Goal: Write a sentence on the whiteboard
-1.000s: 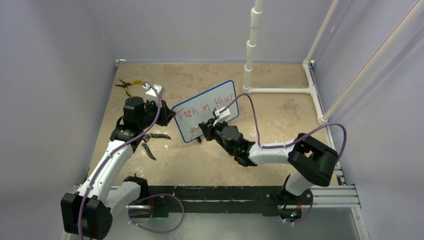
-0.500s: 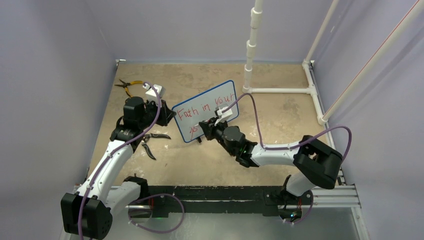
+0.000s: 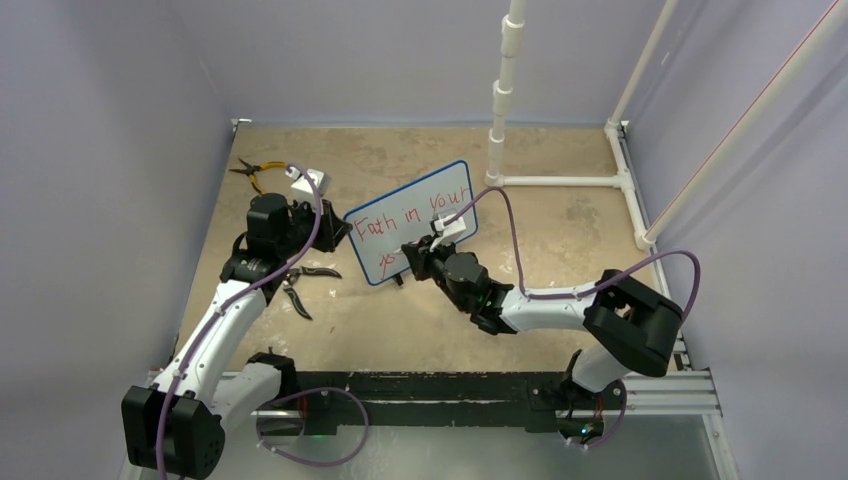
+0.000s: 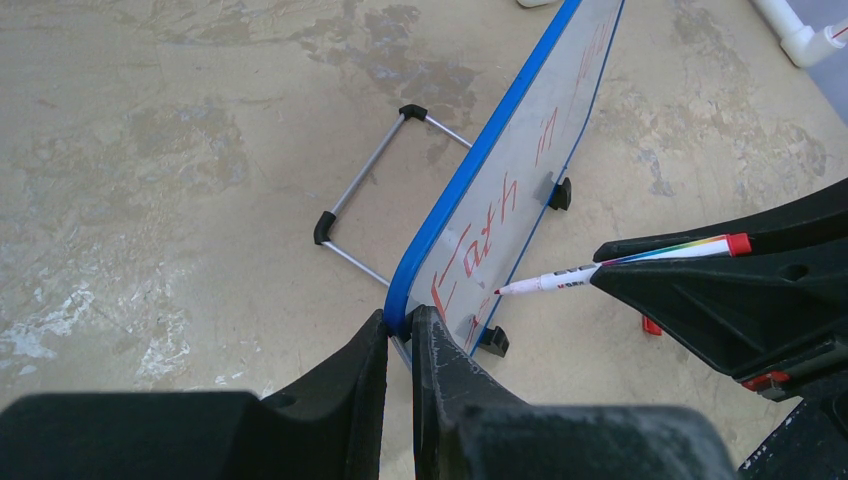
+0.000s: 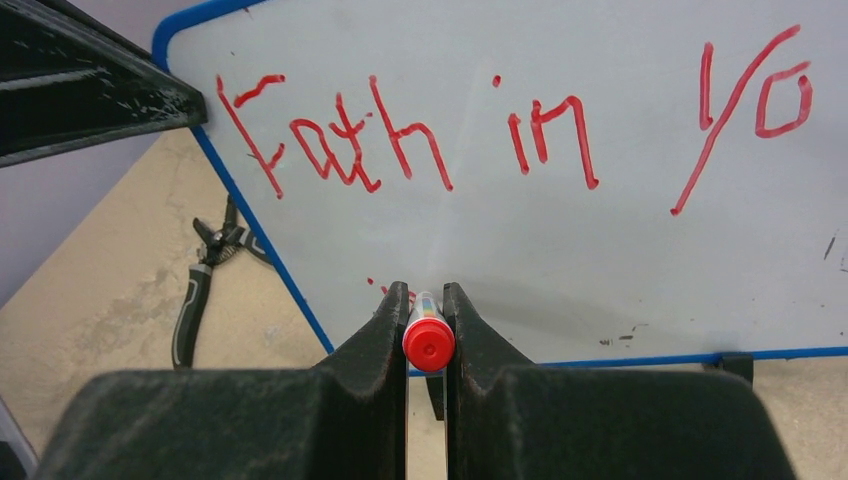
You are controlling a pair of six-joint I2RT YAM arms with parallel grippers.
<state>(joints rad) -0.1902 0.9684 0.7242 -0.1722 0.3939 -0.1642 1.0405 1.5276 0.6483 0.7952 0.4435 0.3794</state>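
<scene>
The whiteboard (image 3: 440,185), white with a blue frame, stands tilted on its feet in the middle of the table. My left gripper (image 3: 342,232) is shut on its left edge (image 4: 400,322). The sentence (image 3: 400,220) is red lettering; the top line reads "Fath in yo" (image 5: 400,140) in the right wrist view, and a few red strokes begin a lower line. My right gripper (image 5: 427,295) is shut on a red marker (image 5: 428,340). In the left wrist view the marker (image 4: 560,280) has its tip at the board's lower left, just at the surface.
Yellow-handled pliers (image 3: 258,172) lie at the back left and black-handled pliers (image 3: 300,285) lie beside the left arm. A white pipe frame (image 3: 560,181) stands behind the board to the right. The board's wire stand (image 4: 370,180) juts out behind it. A small red piece (image 4: 650,325) lies under the right gripper.
The right arm has shifted slightly, with the marker staying at the board's lower left. The left arm and the board have not moved.
</scene>
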